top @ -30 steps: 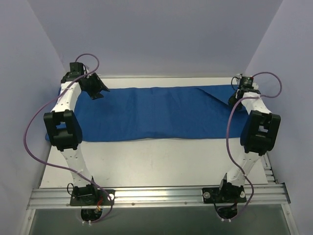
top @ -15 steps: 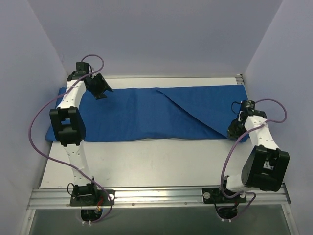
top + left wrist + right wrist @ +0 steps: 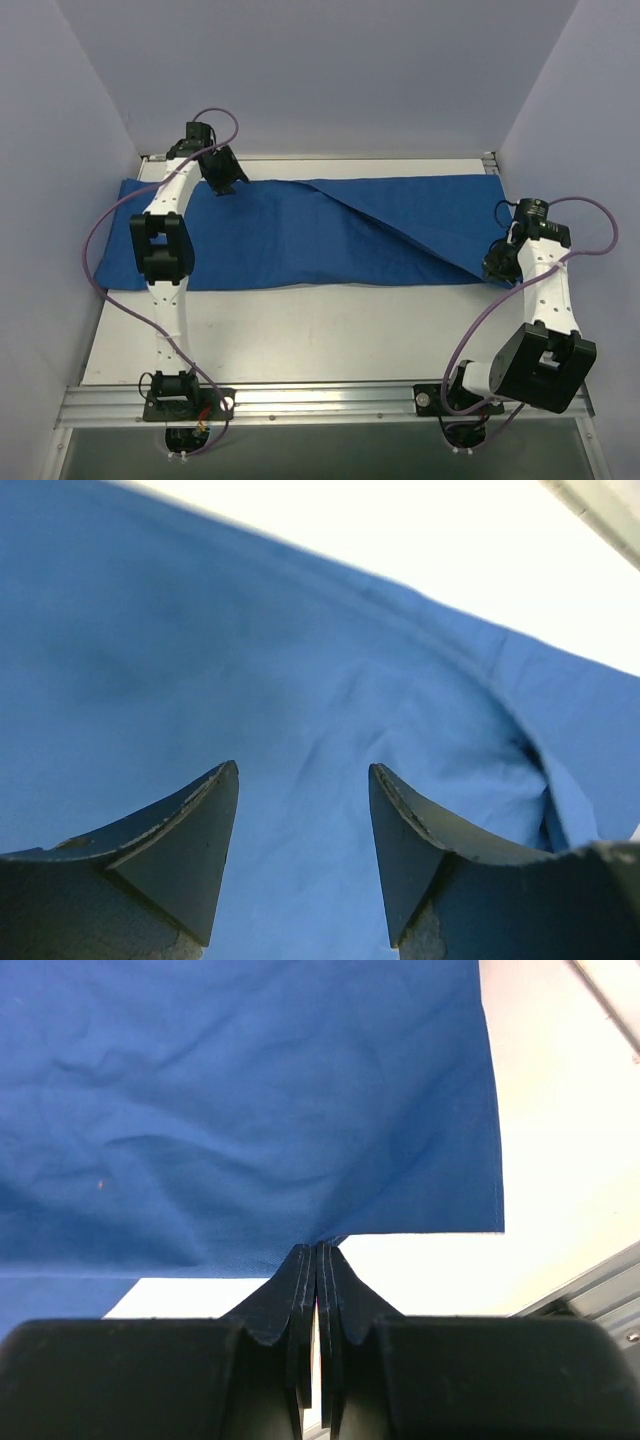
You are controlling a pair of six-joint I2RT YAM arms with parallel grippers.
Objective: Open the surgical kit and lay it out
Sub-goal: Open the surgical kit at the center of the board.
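Observation:
The surgical kit shows as a large royal-blue cloth wrap (image 3: pixel 300 235) spread across the far half of the white table. A flap of it is folded over diagonally from the middle toward the near right corner. My left gripper (image 3: pixel 228 185) hovers open over the cloth's far left part; in the left wrist view its fingers (image 3: pixel 303 770) stand apart with only blue cloth (image 3: pixel 250 660) behind them. My right gripper (image 3: pixel 492 270) is shut on the flap's edge at the near right; the right wrist view shows the pinched tips (image 3: pixel 317 1250) on the cloth's hem (image 3: pixel 250 1110).
The bare white table (image 3: pixel 330 330) lies between the cloth and the arm bases. An aluminium rail (image 3: pixel 320 400) runs along the near edge. Lavender walls stand close on the left and right. The cloth's right edge lies near the table's right rim (image 3: pixel 600 1290).
The right gripper has drawn the cloth's far right corner toward the near right, folding a flap over. The left arm has moved right along the far edge.

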